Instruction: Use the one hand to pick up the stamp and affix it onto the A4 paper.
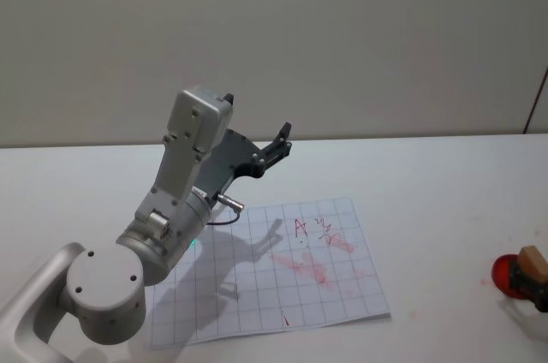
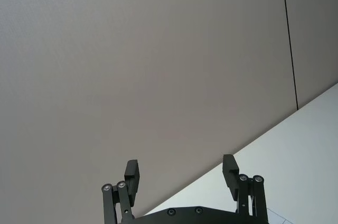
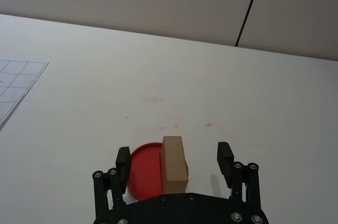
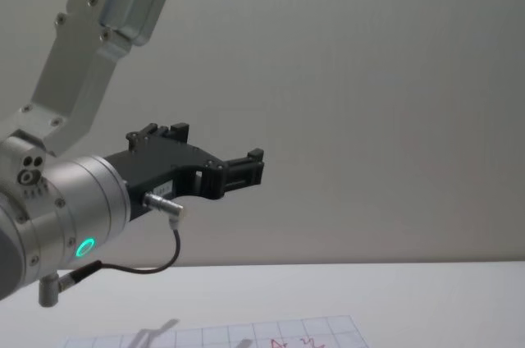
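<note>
The stamp [image 3: 173, 165] is a tan wooden block standing upright on a round red ink pad [image 3: 143, 177]. My right gripper [image 3: 174, 155] is open around it, one finger on each side with a gap to both. In the head view the stamp [image 1: 532, 261] sits at the far right edge of the table. The A4 paper [image 1: 274, 273], a gridded white sheet with red marks, lies in the middle, well to the stamp's left. My left gripper [image 1: 279, 144] hangs open and empty in the air above the paper's far edge.
The raised left arm [image 1: 184, 183] stands over the paper's left part and casts a shadow on it. White tabletop [image 1: 445, 200] stretches between the paper and the ink pad. A plain wall rises behind the table.
</note>
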